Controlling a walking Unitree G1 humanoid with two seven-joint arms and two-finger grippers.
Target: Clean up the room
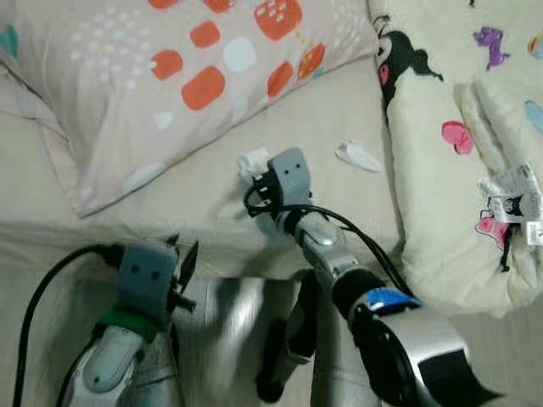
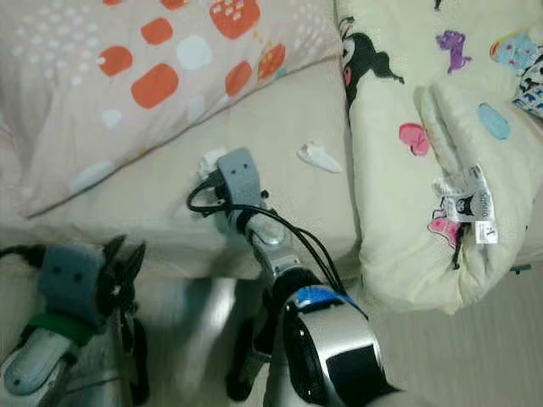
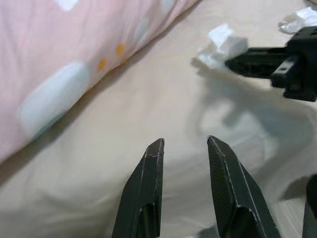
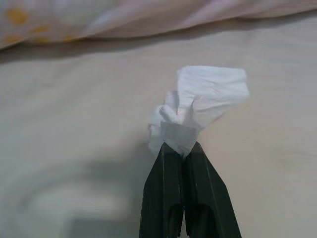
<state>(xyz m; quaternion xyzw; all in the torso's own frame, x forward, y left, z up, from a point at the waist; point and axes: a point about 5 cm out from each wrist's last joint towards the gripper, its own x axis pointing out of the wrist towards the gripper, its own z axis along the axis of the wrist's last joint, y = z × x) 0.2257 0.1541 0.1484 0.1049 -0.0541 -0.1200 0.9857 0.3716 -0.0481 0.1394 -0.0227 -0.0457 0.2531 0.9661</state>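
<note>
The right gripper (image 4: 181, 148) is pinching a crumpled tissue (image 4: 198, 106) on the bed (image 1: 170, 212) just below the pillow (image 1: 153, 76), jaws clamped on one fold, probably to lift it away as litter. The left gripper (image 3: 183, 148) is waiting nearby, jaws narrowly parted, while another tissue scrap (image 1: 358, 155) is lying beside the blanket (image 1: 458, 170).

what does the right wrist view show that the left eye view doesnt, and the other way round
Right wrist view: the right gripper has its black fingers shut on the crumpled white tissue.

Left eye view: the left gripper held low and open, a second white tissue scrap lying apart on the sheet, and the cream cartoon-print quilt.

Both: the beige bed sheet and the pink pillow with orange spots.
</note>
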